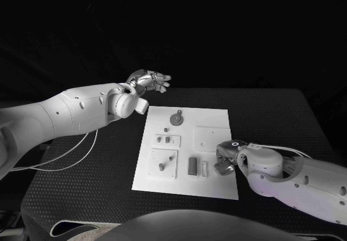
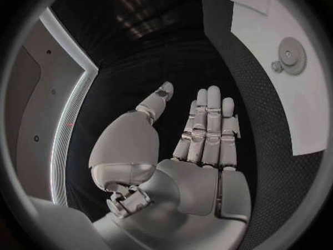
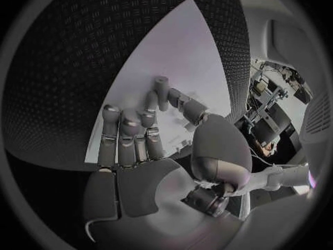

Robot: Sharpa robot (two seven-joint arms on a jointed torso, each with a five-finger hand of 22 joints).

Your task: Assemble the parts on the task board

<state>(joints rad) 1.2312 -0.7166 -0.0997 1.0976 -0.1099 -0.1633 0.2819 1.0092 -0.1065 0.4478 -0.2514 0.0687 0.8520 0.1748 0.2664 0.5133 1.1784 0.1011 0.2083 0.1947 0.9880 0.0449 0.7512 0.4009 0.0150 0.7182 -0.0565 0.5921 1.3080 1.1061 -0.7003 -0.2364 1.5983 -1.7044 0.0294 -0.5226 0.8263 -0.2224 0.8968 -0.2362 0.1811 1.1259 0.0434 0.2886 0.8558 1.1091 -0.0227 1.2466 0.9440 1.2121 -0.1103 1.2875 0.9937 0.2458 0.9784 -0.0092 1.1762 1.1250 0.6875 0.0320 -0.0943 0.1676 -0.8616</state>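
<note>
Grey parts: small hard-looking pieces, set across the white task board (image 1: pixel 214 178); I judge them light, stiff and somewhat slick, easy to flick away with a clumsy touch.
Gear (image 1: pixel 176 118): round toothed disc at the far end of the board, with a small knob just beside it; best taken by its rim between fingertips, or by the hub from above.
Long bar (image 1: pixel 192 166): dark upright-sided block near the near end, toward the right; its two long faces look like the natural hold.
Square plates: one raised plate (image 1: pixel 212 136) at the right middle, another (image 1: pixel 163 164) at the near left carrying a short peg; they lie flat, so probably hard to lift except at an edge.
Small pegs (image 1: pixel 165 140): a pair at the left middle, slim, likely to roll or tip.
Left hand (image 1: pixel 148 81): raised beyond the board's far left corner, fingers straight and apart, holding nothing.
Right hand (image 1: pixel 226 159): low over the board's near right part, just beside the bar, fingers curled, thumb and index finger pinched together; a small grey cylinder is held between them.
</note>
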